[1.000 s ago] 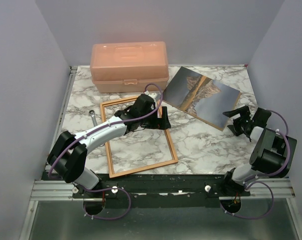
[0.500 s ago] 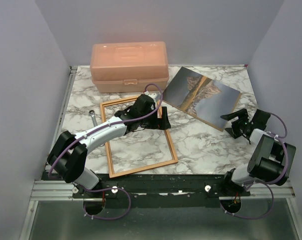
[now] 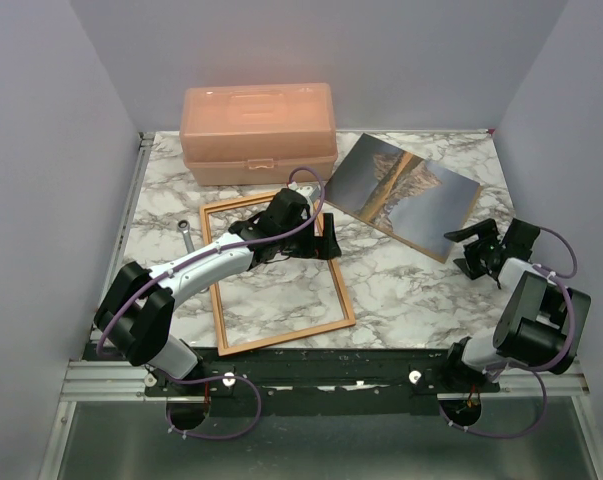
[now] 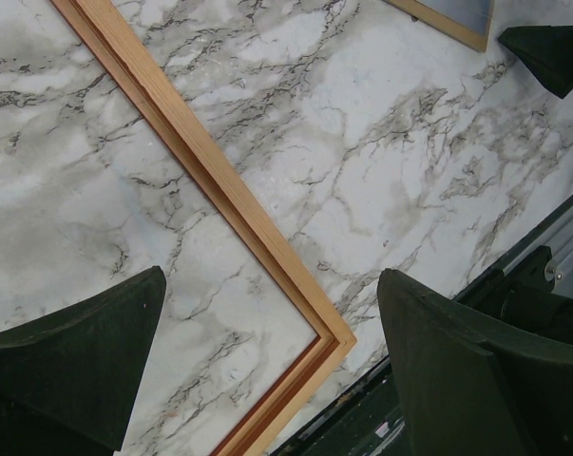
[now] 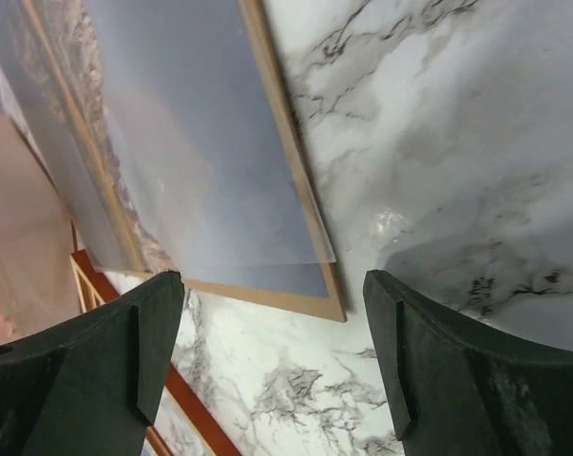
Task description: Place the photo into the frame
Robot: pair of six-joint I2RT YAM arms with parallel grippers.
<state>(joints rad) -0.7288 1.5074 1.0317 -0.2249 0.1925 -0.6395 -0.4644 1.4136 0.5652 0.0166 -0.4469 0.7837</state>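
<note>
The photo [image 3: 401,188], a mountain mirrored in a lake, lies flat at the back right of the table; a thin brown board edge [image 5: 296,190] shows under the photo [image 5: 172,142]. The wooden frame [image 3: 343,296] lies flat at the centre left with bare marble inside it. My left gripper [image 3: 328,238] hovers open over the frame's right rail [image 4: 200,171], nothing between its fingers. My right gripper [image 3: 464,250] stands open just short of the photo's near right corner, holding nothing. In the right wrist view the corner lies just beyond the gap of the right gripper [image 5: 272,285].
A peach plastic box [image 3: 257,130] stands at the back, left of the photo. A small metal object [image 3: 184,232] lies left of the frame. Purple walls close in three sides. The table's near edge and a metal rail [image 3: 311,378] run by the arm bases.
My right gripper has slid a little toward the near edge beside the photo's corner, its jaws slightly narrower. The left arm, frame and photo have not moved.
</note>
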